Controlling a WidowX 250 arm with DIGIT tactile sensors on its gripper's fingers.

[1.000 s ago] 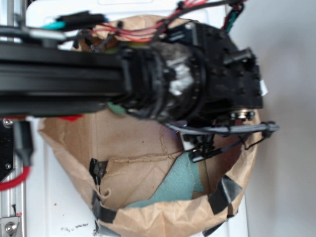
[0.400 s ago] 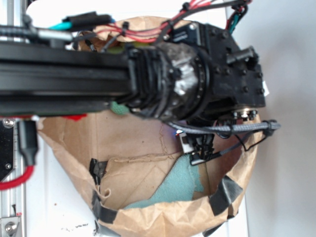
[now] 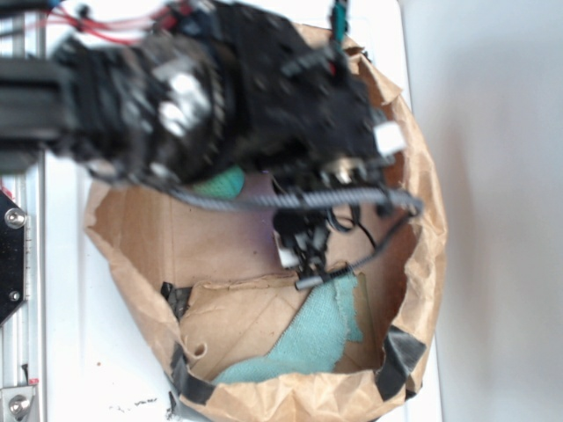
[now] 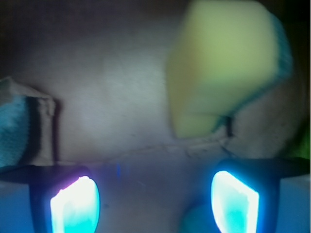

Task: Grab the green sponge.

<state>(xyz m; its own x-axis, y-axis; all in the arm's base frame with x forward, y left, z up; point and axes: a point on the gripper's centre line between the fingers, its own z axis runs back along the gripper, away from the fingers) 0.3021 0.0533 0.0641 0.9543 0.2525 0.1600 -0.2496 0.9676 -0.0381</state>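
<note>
While the gripper [image 4: 154, 204] hung with its two glowing fingers [image 4: 75, 206] wide apart and holding nothing, the green sponge [image 4: 223, 68] lay just past them, nearer the right finger, on the brown paper bag [image 3: 264, 308] floor, beyond a teal cloth [image 3: 308, 338].

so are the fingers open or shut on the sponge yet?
Open. In the wrist view the fingers sit wide apart with nothing between; the green sponge lies beyond them, untouched.

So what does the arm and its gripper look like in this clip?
The arm is black, with bolted housings, a ribbed cylindrical joint with worn silvery patches, red wires on top and a braided grey cable looping beneath. In the wrist view the gripper shows two dark fingers with pads glowing cyan.
</note>
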